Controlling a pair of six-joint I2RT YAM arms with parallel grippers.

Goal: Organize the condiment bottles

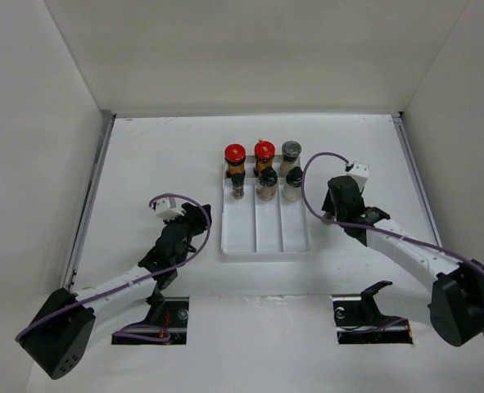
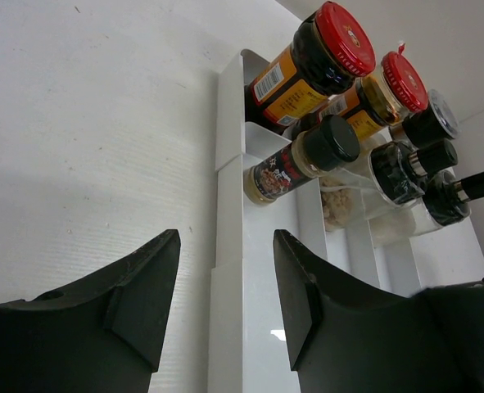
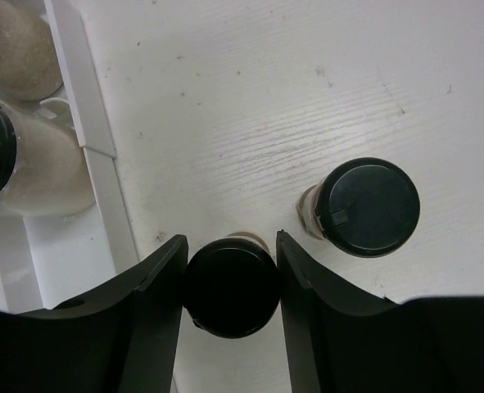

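Six condiment bottles stand at the far end of the white tray (image 1: 266, 233): two red-capped ones (image 1: 235, 153) (image 1: 264, 150), a grey-capped one (image 1: 291, 150), and three black-capped shakers (image 1: 267, 182) in front of them. In the right wrist view my right gripper (image 3: 231, 278) is shut on the cap of a black-capped shaker (image 3: 231, 288) standing on the table just right of the tray. A second shaker (image 3: 364, 206) stands loose beside it. My left gripper (image 2: 225, 278) is open and empty, raised by the tray's left wall (image 2: 229, 213), facing a red-capped bottle (image 2: 307, 70).
White walls enclose the table on three sides. The near halves of the tray's three channels (image 1: 268, 225) hold nothing. Two dark cut-outs (image 1: 164, 315) (image 1: 371, 315) sit at the table's near edge by the arm bases.
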